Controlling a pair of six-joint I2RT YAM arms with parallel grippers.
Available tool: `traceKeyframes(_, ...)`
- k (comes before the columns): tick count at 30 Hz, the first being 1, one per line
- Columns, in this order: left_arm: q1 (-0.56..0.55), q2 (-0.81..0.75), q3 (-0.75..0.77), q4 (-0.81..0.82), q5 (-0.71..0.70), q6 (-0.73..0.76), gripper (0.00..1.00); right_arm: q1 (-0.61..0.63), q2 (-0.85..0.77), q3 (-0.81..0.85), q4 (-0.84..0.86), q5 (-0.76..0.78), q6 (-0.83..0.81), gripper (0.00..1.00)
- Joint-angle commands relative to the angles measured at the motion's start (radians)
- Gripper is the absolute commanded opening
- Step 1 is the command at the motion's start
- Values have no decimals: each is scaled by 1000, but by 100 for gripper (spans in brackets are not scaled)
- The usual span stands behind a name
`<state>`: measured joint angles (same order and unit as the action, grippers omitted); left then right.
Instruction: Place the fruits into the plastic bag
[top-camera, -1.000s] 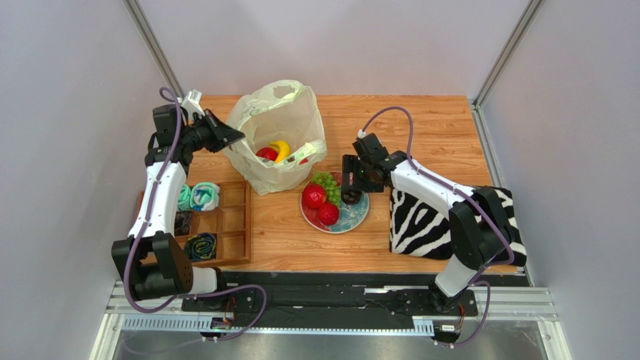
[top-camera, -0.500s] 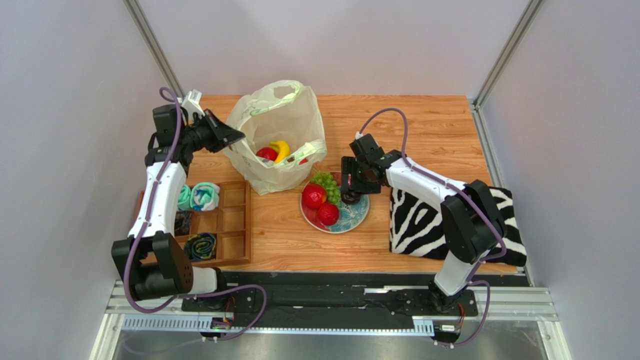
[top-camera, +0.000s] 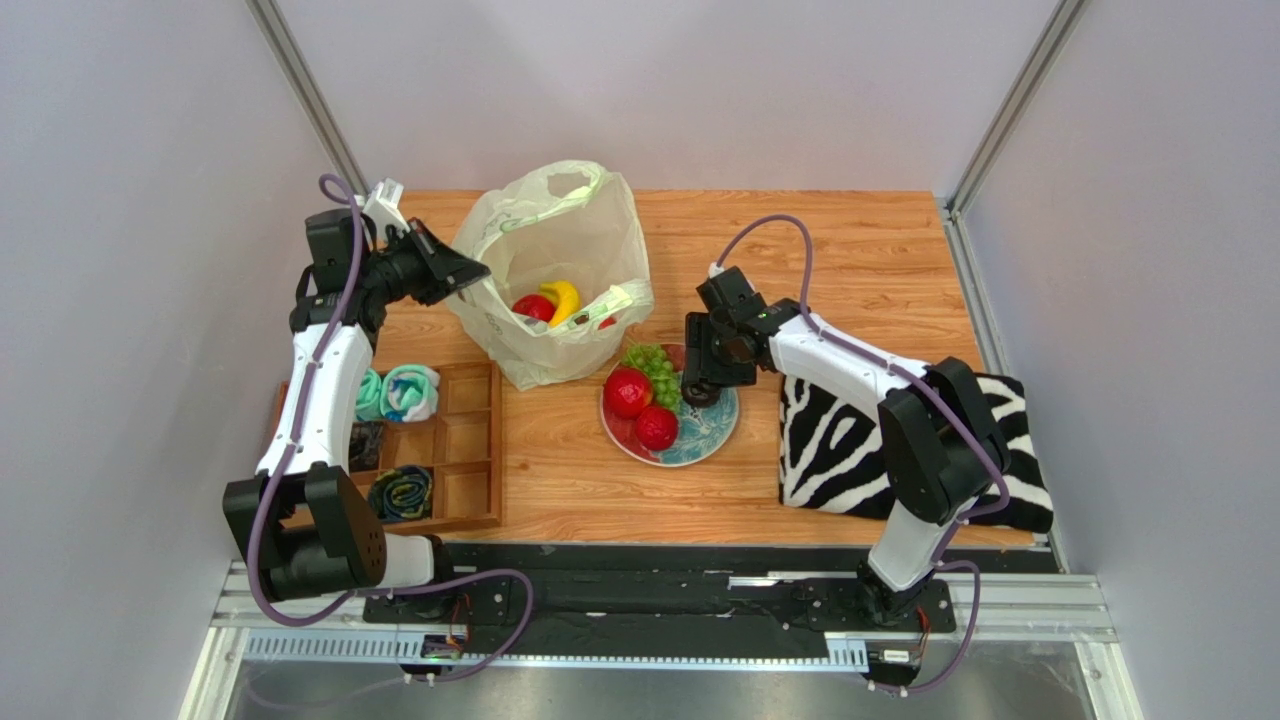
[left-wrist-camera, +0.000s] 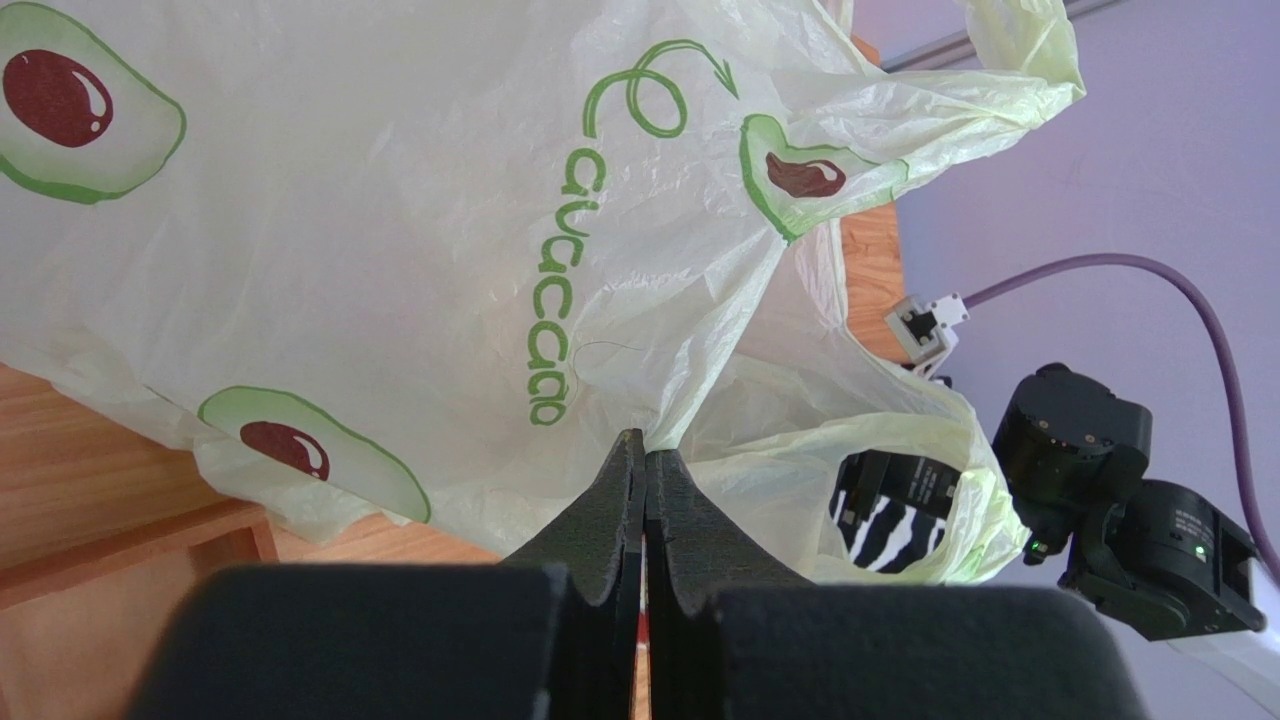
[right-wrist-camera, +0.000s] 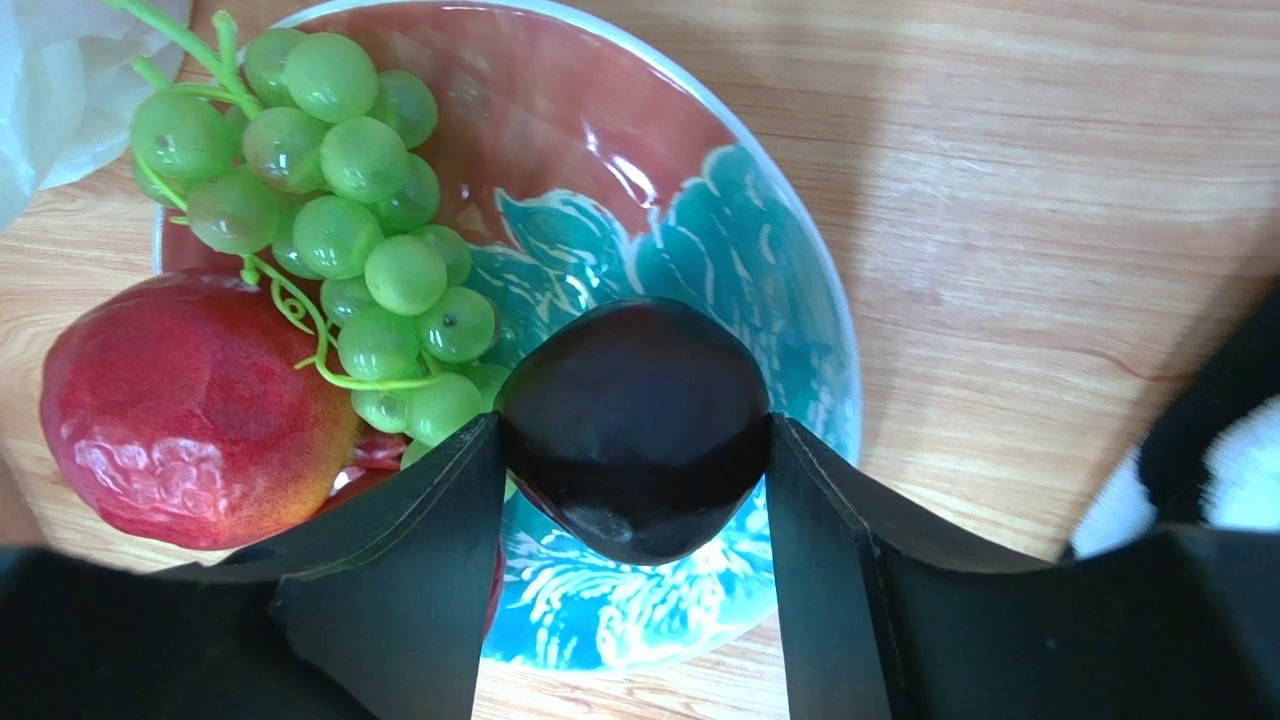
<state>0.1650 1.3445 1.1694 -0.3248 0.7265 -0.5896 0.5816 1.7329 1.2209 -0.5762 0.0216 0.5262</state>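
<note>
The plastic bag, its edge pinched by our clenched left gripper, sits at ten o'clock from the plate. There our right gripper, the nearer one, grasps the dark fruit by both flanks.

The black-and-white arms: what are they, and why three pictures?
They are two robot arms bolted to a table, each ending in a two-finger gripper. One picture looks down from above; the other two come from cameras on the wrists. The left gripper is shut on the edge of the bag, which already holds a banana and a red fruit. The right gripper pinches a dark fruit over the plate, beside grapes and two red fruits. A zebra cloth and a wooden tray lie nearby.
</note>
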Motion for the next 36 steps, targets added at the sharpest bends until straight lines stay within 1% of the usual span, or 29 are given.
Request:
traceKeyframes(1,-2,-45,-4,23,7,7,0,6,-94,22,3,90,-15,35)
traceKeyframes(4,-2,-45,-7,21,8,10,0,17,-185,20,22,142,-28,34)
traceKeyframes(7,-2,-44,-8,21,8,10,0,20,-271,34,76,153,-28,33)
traceKeyframes(10,-2,-42,-8,23,11,8,0,24,-315,80,128,150,-25,32)
traceKeyframes(13,-4,-47,-10,21,11,10,0,38,-332,146,194,136,-40,30)
traceKeyframes(14,-4,-48,-10,21,11,10,0,47,-328,166,238,124,-46,30)
traceKeyframes(16,-4,-50,-14,21,11,7,0,60,-314,224,272,110,-58,30)
traceKeyframes(18,-5,-53,-17,24,13,5,0,73,-268,268,300,78,-72,30)
traceKeyframes(19,-5,-53,-22,24,14,4,0,78,-242,326,299,71,-77,30)
traceKeyframes(21,-7,-61,-28,27,14,4,0,89,-164,385,294,41,-87,30)
traceKeyframes(22,-7,-64,-39,29,16,1,0,92,-138,449,283,32,-92,30)
traceKeyframes(24,-9,-70,-45,26,17,4,0,106,-60,515,257,0,-101,30)
traceKeyframes(27,-10,-77,-57,27,13,2,0,133,41,615,230,-8,-138,31)
traceKeyframes(30,-9,-79,-60,26,14,2,0,165,123,722,144,-8,-161,31)
traceKeyframes(32,-10,-80,-57,21,13,4,0,188,183,755,95,-8,-167,31)
traceKeyframes(36,-10,-76,-59,23,11,1,0,216,234,770,85,-8,-175,35)
